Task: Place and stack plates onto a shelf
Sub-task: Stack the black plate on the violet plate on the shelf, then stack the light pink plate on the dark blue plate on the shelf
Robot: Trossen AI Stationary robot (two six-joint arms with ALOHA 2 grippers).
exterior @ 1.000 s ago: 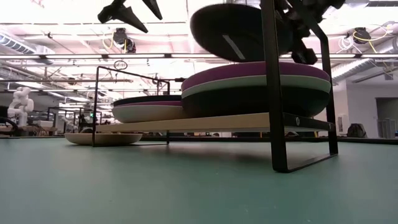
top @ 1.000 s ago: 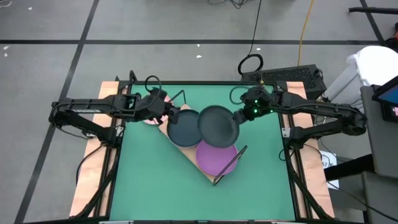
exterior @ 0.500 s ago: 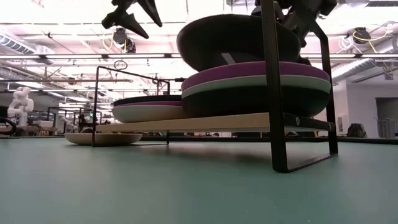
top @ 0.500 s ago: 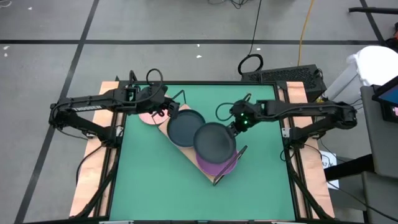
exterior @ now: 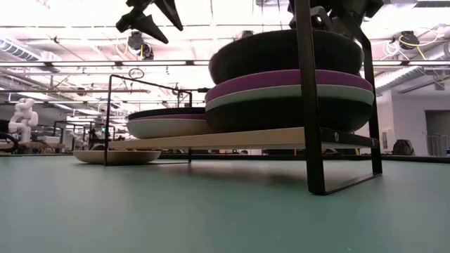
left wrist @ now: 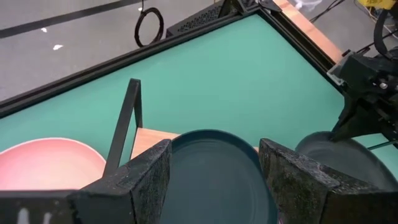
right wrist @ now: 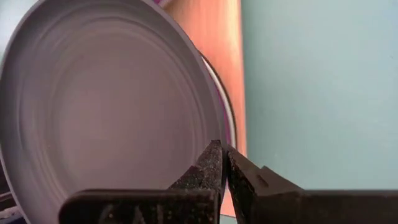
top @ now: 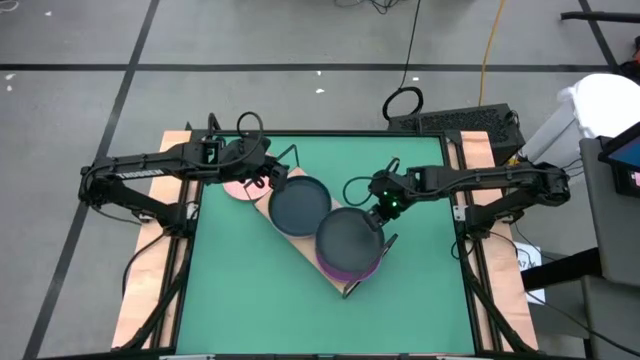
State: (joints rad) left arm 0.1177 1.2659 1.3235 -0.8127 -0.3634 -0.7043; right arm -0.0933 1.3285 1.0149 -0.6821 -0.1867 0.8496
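I have the right jaws (top: 377,212) pinching the rim of the dark plate (top: 348,238), which sits just over the purple plate (exterior: 288,78) on the shelf (exterior: 232,138). Releasing off-centre could slide it off. Left jaws (top: 268,182) hover spread.

Jaws pinch the dark plate (right wrist: 112,106)'s rim — over the shelf (right wrist: 214,62).

Shelf (top: 303,236): light wood board with black wire end frames, set diagonally on the counter. Dark plate (top: 349,241): topmost on the right-hand stack, over purple, pale and dark plates (exterior: 288,93). Left-hand stack (top: 298,204): dark plate uppermost. Pink plate (top: 240,186): lying on the counter, far left of the shelf.
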